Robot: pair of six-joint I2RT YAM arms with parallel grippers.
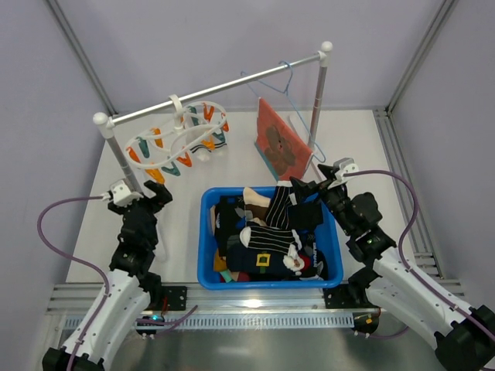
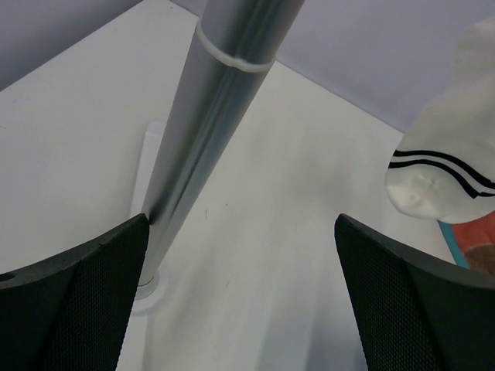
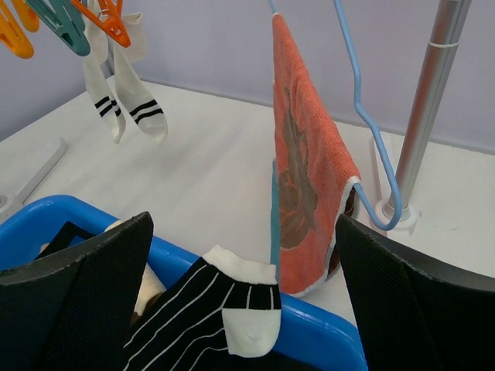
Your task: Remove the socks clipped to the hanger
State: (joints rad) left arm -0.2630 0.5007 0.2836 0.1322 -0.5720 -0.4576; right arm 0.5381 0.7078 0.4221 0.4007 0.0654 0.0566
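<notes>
Top external: socks (image 1: 203, 151) hang pegged to the hanger (image 1: 178, 108); left hand (image 1: 152, 195) and right hand (image 1: 313, 180) spread wide, empty.

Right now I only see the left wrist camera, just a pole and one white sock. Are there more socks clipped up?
Observer: Yes, the right wrist view shows two white striped socks hanging under the pegs.
Operator: Where's the hanger?
Observer: The hanger hangs on the rail, near its left end, beyond your left claw.
Operator: Is my other claw busy?
Observer: No, the right claw is open and empty beside the blue bin.
</notes>
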